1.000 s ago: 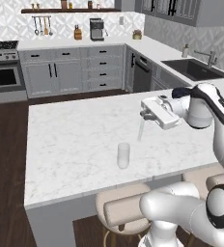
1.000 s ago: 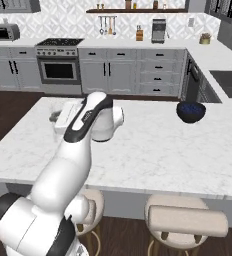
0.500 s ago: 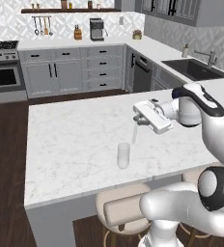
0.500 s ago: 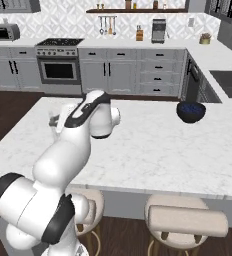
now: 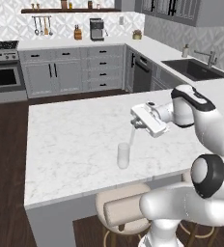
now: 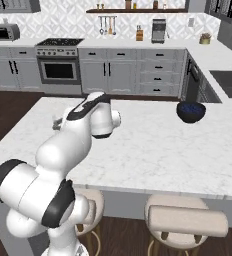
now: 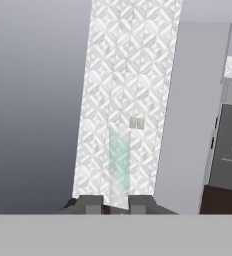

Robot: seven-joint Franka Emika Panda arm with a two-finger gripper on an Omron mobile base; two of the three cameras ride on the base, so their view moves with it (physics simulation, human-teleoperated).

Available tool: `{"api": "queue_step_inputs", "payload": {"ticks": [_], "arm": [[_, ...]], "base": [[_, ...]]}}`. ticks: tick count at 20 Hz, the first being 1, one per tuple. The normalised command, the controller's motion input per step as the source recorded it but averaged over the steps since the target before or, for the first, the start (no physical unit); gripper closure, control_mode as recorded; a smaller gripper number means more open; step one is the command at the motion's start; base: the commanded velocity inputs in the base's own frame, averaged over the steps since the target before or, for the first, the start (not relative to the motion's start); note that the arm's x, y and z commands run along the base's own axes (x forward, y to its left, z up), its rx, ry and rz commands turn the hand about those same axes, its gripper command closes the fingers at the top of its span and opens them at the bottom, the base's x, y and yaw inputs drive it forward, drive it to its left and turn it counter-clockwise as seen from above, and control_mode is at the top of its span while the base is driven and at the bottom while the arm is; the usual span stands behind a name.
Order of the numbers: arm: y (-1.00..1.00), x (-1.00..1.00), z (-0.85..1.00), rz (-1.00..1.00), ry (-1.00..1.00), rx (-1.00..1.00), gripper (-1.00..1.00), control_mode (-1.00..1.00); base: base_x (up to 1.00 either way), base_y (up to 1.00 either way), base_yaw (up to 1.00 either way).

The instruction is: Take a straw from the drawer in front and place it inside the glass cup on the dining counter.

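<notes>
My gripper [image 5: 134,124] hovers over the dining counter [image 5: 70,144], shut on a thin pale straw [image 5: 132,136] that hangs down from it. The straw's lower end is close to the rim of the glass cup [image 5: 123,155], just up and to the right of it. That small clear tumbler stands upright near the counter's front edge. In the hand view the fingertips [image 7: 90,203] clamp the greenish translucent straw [image 7: 119,165], which points away toward a patterned wall. The drawer is out of view.
A dark blue bowl [image 6: 190,111] sits on the counter's far right side. Padded stools [image 5: 121,212] stand under the near edge. The sink worktop [image 5: 193,69] runs along the right, and the stove [image 6: 58,70] and grey cabinets line the back wall.
The arm has swung left across the counter, carrying the straw toward the cup. The hand has hardly tilted, and the straw hangs at about the same slight slant. The grip stays shut.
</notes>
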Motion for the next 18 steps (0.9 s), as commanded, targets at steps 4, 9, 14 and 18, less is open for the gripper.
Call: {"api": "queue_step_inputs", "payload": {"ticks": [4,9,14,18], "arm": [[0.1,0.38,-0.19,0.02,-0.02,0.0,1.0,-1.0],[0.05,0.32,-0.29,0.02,-0.02,0.0,1.0,-1.0],[0.07,0.25,-0.28,0.03,-0.02,0.0,1.0,-1.0],[0.1,0.36,-0.18,0.03,0.0,0.0,1.0,-1.0]], "base": [[0.0,0.0,0.0],[0.0,0.0,0.0],[0.0,0.0,0.0],[0.0,0.0,0.0]]}}
